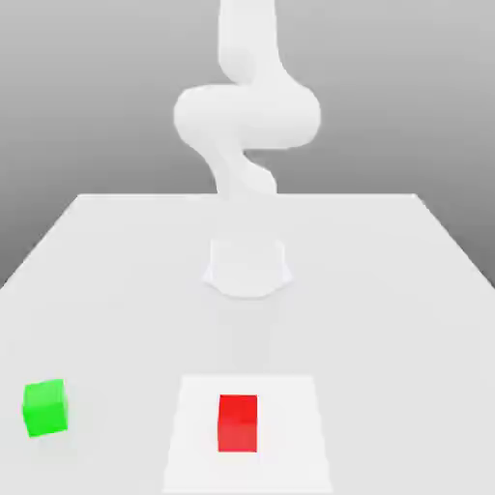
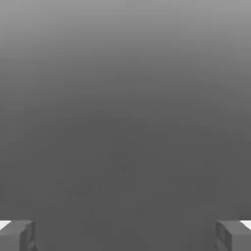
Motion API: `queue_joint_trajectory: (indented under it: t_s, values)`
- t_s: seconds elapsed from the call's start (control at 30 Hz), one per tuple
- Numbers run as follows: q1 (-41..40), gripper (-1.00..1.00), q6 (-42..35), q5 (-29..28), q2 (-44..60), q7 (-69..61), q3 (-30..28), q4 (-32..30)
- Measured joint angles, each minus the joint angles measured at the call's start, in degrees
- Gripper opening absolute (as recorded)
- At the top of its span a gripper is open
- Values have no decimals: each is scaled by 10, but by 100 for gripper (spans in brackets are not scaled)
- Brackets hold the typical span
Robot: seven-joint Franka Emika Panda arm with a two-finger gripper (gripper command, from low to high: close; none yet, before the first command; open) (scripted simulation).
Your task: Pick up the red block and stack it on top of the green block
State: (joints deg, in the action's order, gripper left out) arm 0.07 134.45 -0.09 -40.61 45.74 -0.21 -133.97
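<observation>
You have one red block (image 1: pixel 238 423), a plain cube, lying toward the near edge of the exterior view, just left of its middle line. It rests on a flat white square (image 1: pixel 291 440), of which you have one; the block sits inside its outline, with bare white surface around it. The near edge of the square runs to the border of the exterior view, so you cannot confirm where it ends.

You have one green block (image 1: pixel 45 408), well apart from the red one, at the exterior view's left. It lies off the square, directly on the pale table (image 1: pixel 387 329), and is turned slightly askew. The two blocks do not touch, and neither is stacked. No writing, label or brand can be read on either block, the square or the arm.

The table's near part is cut off by the border. One white arm (image 1: pixel 247 116) stands at the table's far part, its upper portion cut off; its pale base is hard to make out against the tabletop.

In the hand view, the jaws (image 2: pixel 125 236) stand wide open, one finger at each side, partly cut off. They hold nothing; between them you see plain grey.
</observation>
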Motion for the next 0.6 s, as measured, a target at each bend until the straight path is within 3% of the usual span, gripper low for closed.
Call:
queue_joint_trajectory:
  t_s: [0.6]
  values:
    - [-2, 0, 194, 2, 378, -13, -10, -158]
